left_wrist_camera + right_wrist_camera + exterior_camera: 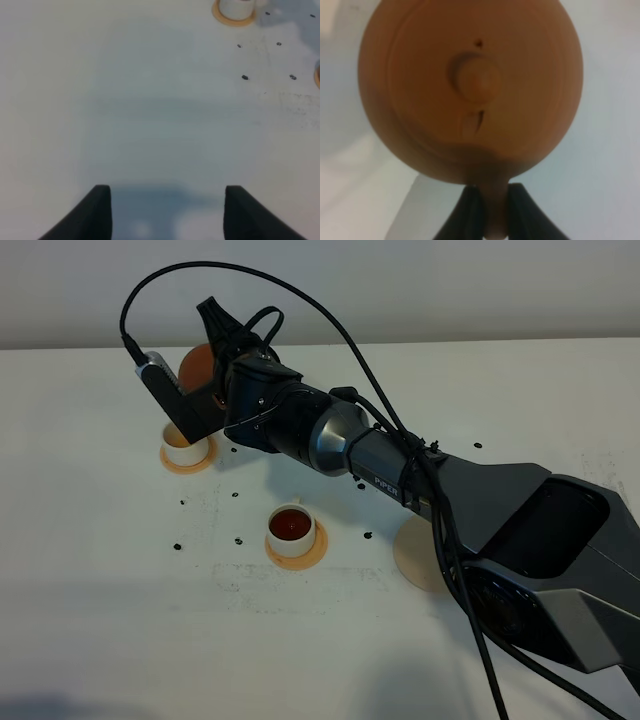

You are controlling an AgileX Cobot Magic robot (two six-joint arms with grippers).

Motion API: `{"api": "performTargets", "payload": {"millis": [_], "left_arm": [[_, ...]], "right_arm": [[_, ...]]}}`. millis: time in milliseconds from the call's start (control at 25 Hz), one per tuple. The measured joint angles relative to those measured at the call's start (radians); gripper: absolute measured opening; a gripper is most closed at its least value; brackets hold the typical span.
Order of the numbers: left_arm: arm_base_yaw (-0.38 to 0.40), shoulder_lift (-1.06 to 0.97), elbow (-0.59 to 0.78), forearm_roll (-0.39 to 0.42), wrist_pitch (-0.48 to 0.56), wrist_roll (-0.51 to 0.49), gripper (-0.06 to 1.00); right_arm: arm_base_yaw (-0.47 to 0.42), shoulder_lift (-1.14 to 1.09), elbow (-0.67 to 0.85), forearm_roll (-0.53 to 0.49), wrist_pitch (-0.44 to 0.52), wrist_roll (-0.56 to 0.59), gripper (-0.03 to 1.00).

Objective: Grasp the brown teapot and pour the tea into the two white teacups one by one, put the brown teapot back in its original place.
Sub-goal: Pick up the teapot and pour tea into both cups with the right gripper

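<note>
The brown teapot [197, 365] hangs above the table at the back left, and my right gripper [218, 358] is shut on its loop handle. The right wrist view shows the teapot [470, 90] lid-on, its handle pinched between the gripper [492, 212] fingers. One white teacup [186, 445] stands just below and in front of the teapot, partly hidden by the wrist camera, so its contents cannot be seen. The other teacup [291, 530] holds dark tea [291, 525]. My left gripper [167, 210] is open over bare table, and a teacup [236, 6] shows at that view's edge.
Each cup sits on a small orange-tan coaster [322, 545]. A pale beige coaster [412, 558] lies to the right, half covered by the right arm [400, 470]. Small dark specks [181, 544] dot the white table around the cups.
</note>
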Motion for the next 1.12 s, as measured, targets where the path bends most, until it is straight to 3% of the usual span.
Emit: {"api": "performTargets", "payload": {"millis": [1120], "left_arm": [[0.0,0.0,0.0,0.0,0.0,0.0,0.48]], "right_arm": [[0.0,0.014,0.0,-0.07,-0.047,-0.062,0.12]]}}
